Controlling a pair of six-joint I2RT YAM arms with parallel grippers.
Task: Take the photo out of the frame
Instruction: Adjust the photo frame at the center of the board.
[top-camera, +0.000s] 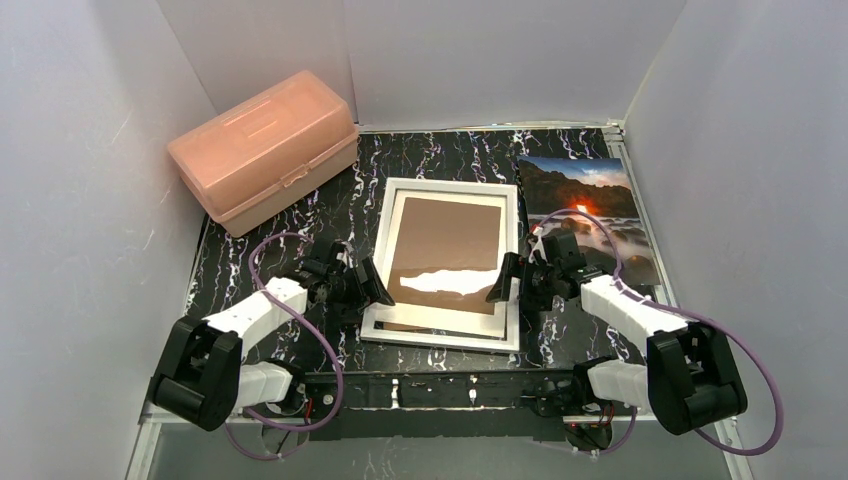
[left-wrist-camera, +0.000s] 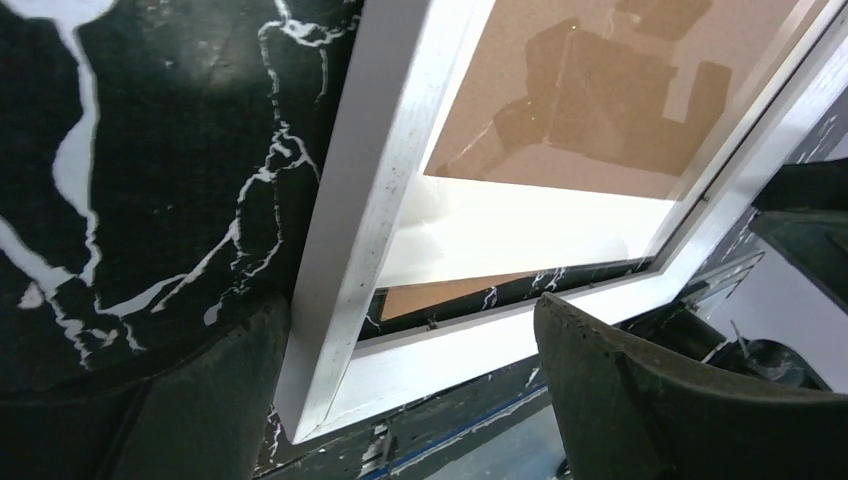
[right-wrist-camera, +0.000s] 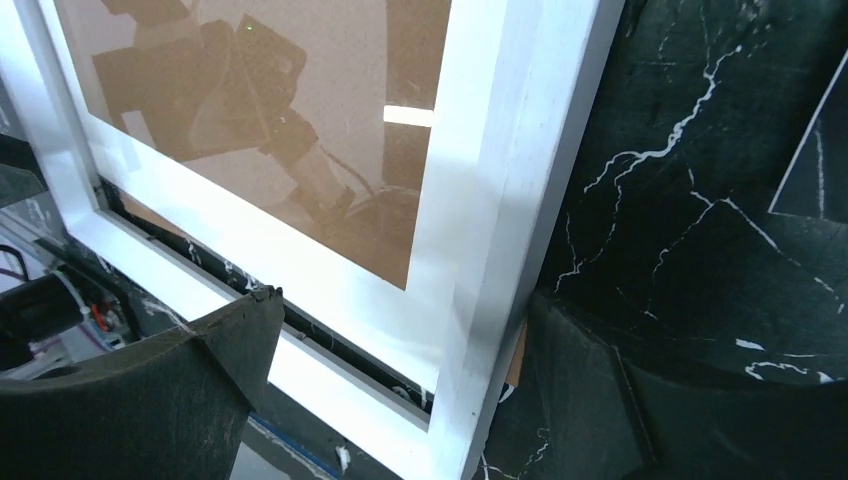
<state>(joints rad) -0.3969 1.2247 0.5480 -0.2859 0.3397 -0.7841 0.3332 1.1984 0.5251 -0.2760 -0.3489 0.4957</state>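
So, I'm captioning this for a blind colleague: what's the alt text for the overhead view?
A white frame lies flat on a black marbled table, brown backing showing, the open left tool and right tool at its two sides. The sunset photo lies beside it on the right; a pink box sits far left.

Setting: robot test cell, lab type.
Enclosure: plain white panel walls (top-camera: 90, 200) on three sides.
Work surface: desk (top-camera: 440, 160) covered in black marble-pattern sheet.
Fixtures: left arm (top-camera: 250, 315) and right arm (top-camera: 630, 305) bolted at near edge; purple cables (top-camera: 340, 378) looped loose.
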